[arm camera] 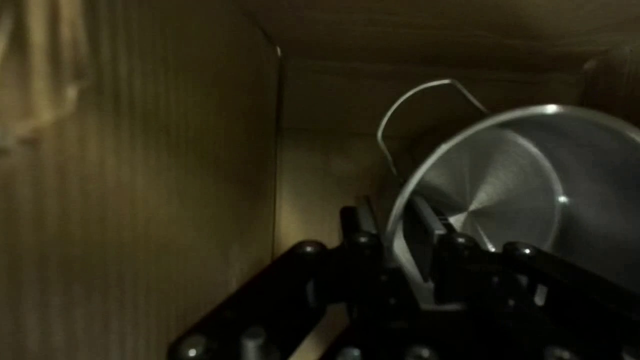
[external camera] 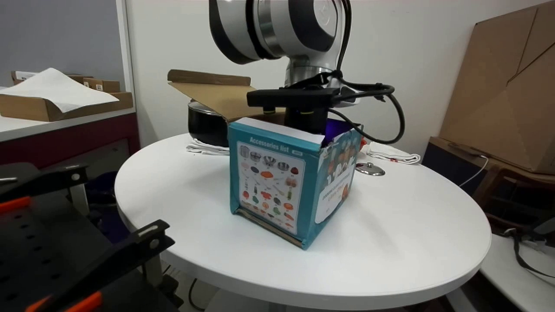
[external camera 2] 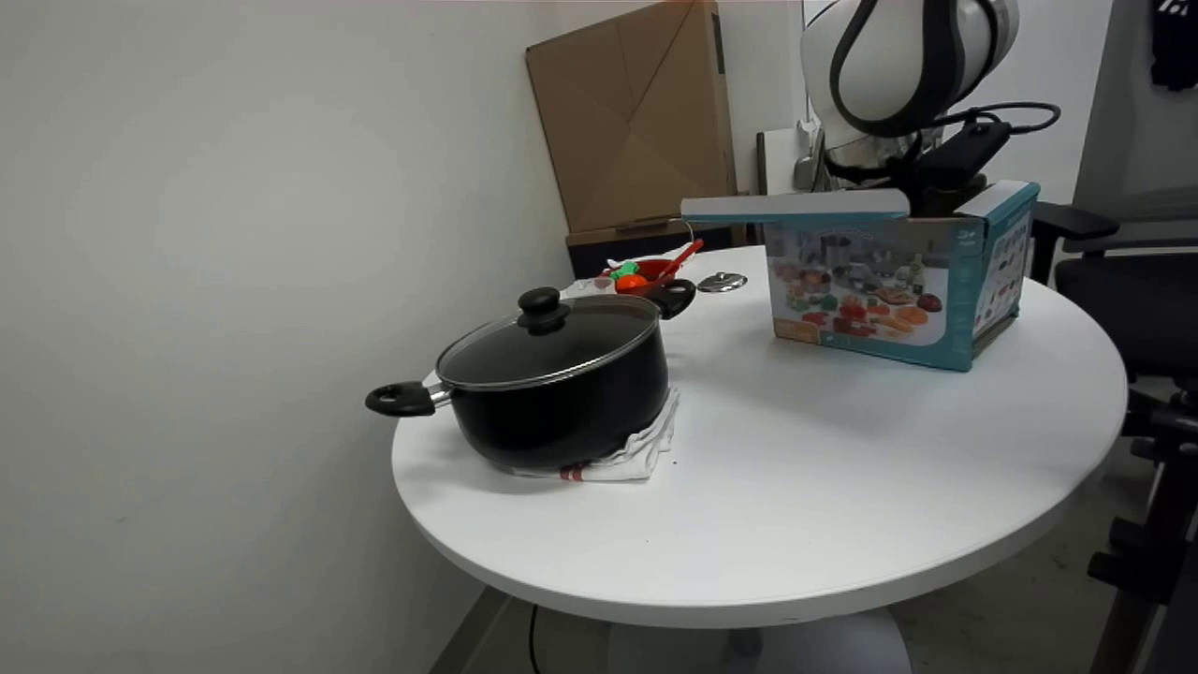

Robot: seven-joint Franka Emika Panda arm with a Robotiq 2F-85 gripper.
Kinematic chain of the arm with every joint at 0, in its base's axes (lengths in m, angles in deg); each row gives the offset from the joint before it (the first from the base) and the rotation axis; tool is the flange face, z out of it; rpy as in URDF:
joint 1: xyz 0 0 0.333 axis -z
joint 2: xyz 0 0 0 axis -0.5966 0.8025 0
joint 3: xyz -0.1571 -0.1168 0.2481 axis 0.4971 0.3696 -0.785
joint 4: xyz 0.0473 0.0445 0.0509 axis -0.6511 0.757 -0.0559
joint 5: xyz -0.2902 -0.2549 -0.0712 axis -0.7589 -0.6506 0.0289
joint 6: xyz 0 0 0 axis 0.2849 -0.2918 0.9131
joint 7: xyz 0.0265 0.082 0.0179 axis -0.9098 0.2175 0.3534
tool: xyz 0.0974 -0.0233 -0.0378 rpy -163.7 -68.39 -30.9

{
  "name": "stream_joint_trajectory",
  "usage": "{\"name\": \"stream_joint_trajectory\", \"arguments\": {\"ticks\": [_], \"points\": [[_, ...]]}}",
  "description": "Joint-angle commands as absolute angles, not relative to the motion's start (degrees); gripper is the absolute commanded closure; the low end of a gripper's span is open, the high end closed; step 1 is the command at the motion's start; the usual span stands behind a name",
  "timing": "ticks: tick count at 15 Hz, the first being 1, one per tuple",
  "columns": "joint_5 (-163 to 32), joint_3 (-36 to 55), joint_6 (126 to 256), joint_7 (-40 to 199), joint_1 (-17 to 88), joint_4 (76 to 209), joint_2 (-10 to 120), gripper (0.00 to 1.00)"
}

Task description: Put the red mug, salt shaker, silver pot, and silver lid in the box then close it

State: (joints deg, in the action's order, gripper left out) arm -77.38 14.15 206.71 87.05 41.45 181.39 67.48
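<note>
Two fingers of the gripper, parted, one inside and one outside the rim of the silver pot; narrow gap visible by the outer finger. Cannot tell contact at the inner finger: too dark. Hidden in both exterior views: the same fingers, down behind the walls of the box. Silver pot traced in the wrist view only, cut off to the right of the fingers. Noted a pale streaked shape far to the left of the fingers, too blurred to identify.

Containers, taken outward from the fingers: box around them, with a brown flap slanting up and out above; silver pot inside the box, mouth facing the camera. Wire loop just beyond the fingers, beside the silver pot, attachment hidden.

Outside the box, well apart from the fingers: silver lid, flat on the table; black pot under a glass lid, contents unreadable, on a folded cloth; red bowl-shaped object, partly masked by the black pot, with a green piece and an orange piece against it, cannot tell whether inside.
</note>
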Motion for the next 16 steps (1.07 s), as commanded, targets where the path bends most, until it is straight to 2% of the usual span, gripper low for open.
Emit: {"name": "stream_joint_trajectory", "arguments": {"ticks": [1, 7, 16], "points": [[-76.8, 13.4, 206.6, 87.5, 41.0, 181.1, 66.6, 0.42], [-73.9, 10.6, 201.3, 89.0, 41.4, 181.3, 61.4, 0.01], [-71.0, 9.1, 190.3, 88.9, 41.3, 177.1, 55.6, 0.00]]}}
